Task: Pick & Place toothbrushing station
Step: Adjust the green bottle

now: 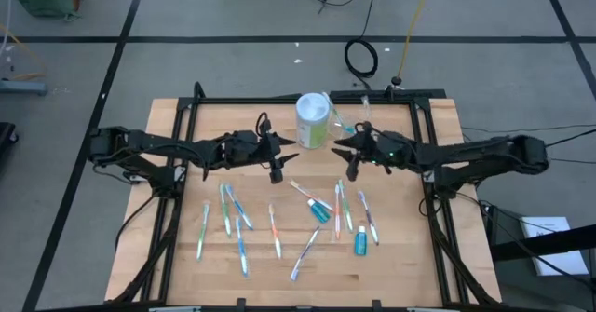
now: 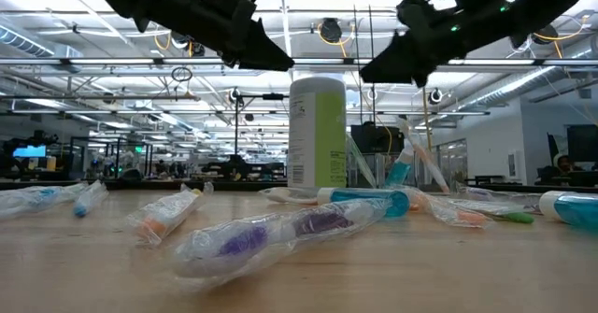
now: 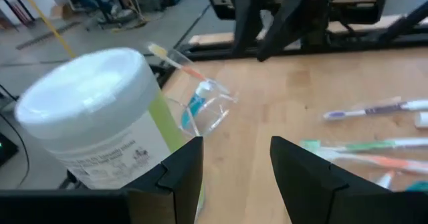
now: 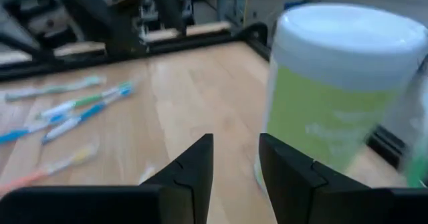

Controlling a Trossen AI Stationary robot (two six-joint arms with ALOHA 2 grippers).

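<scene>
**Both grippers up in the air next to the wipes tub, nothing grabbed**

Right gripper (image 1: 351, 159) hangs above the bench (image 1: 400, 265), just to the right of the white and green tub (image 1: 313, 121). Its wrist view shows the 2 fingers (image 4: 194, 167) parted with only bare wood in the gap, so it's released and carrying nothing. From the low view it sits well clear of the bench top.

Left gripper (image 1: 277, 161) mirrors it on the other side of the tub, also raised. Its fingers (image 3: 182, 174) stand apart too, empty, with the tub's white lid right in front of them.

Moving outward: the clear plastic cup (image 1: 346, 118) sits just right of the tub near the back of the bench. In the left wrist view it looks tilted, with a teal toothpaste tube (image 3: 196, 103) and an orange-handled toothbrush (image 3: 175, 60) sticking out of it.

The rest of the toothbrushes are scattered flat across the front half of the bench, most in clear wrappers. A cluster with green and blue handles (image 1: 231, 214) lies on the left, an orange one (image 1: 275, 231) near the middle, and a few more (image 1: 346, 210) on the right. 2 more toothpaste tubes are down there, 1 (image 1: 319, 210) near the centre and 1 (image 1: 359, 240) further right. A wrapped purple-handled brush (image 2: 280, 234) lies closest to the low camera.
</scene>
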